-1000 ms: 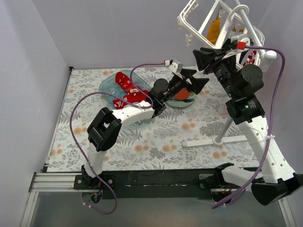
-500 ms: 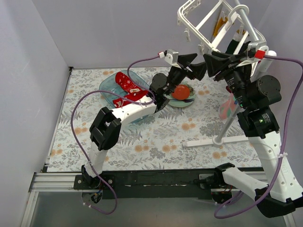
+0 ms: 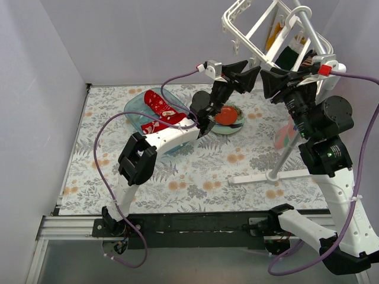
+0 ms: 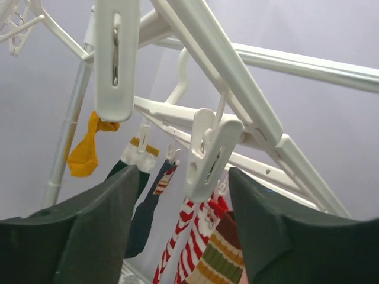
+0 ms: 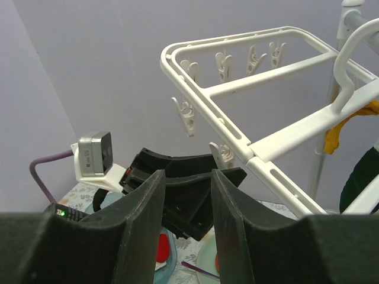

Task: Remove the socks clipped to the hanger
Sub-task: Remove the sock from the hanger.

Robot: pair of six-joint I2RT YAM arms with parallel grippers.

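Straddling hanger (image 4: 237, 89) clip (image 4: 208, 157), left gripper (image 4: 180, 177) jaws apart; socks (image 4: 186, 236) clipped beyond.

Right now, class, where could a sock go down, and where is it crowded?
Free: the near strip of the mat before the stand foot, and its left edge beside the tub. Crowded: around plate and hanger.

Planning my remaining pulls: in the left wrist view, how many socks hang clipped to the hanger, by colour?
Mustard yellow sock: 1
Dark socks: 2
Red-and-white striped sock: 1
Olive striped sock: 1
Total: 5 in view on the hanger
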